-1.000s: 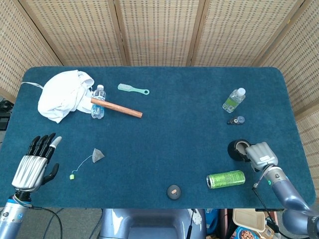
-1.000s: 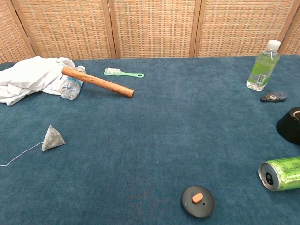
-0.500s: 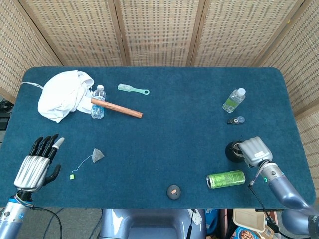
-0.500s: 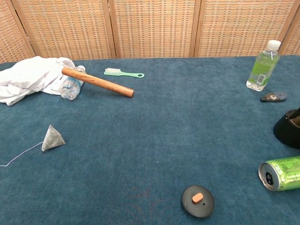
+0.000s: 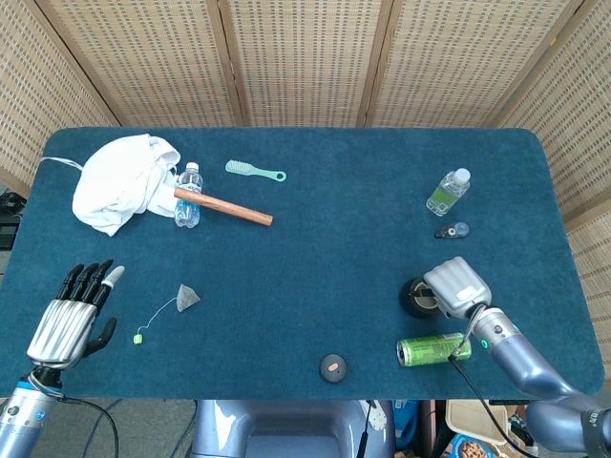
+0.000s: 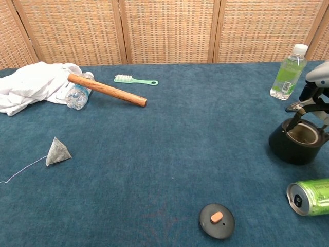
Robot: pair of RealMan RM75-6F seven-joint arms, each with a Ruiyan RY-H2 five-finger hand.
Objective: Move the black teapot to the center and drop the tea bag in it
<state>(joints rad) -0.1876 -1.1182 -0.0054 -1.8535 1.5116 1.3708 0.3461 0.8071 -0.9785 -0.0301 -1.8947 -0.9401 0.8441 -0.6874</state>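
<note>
The black teapot [image 6: 297, 142] is held upright just above the blue table [image 5: 344, 248], lid off, and as far as the chest view shows there's nothing inside it. It's gripped by the right hand [image 5: 458, 286], with dark fingers [image 6: 303, 103] hooked round the handle at the top; most of the hand is cut off in the chest view, but the head view shows it closed over the pot.

Taking the teapot as the reference: the green can [image 5: 432, 349] is lying on its side just in front of it, towards the robot. The round black lid [image 6: 217, 220] with its orange knob is lying further along to the left, near the table's front edge. Behind the pot a clear bottle with greenish liquid [image 5: 447, 191] can be seen, and a small dark object [image 5: 452, 230] between the two.

The tea bag [image 5: 187, 297] is well away to the left, string trailing to a small green tag [image 5: 137, 337]. Just beyond it the left hand [image 5: 69, 320] is held flat, fingers apart, nothing in it.
</note>
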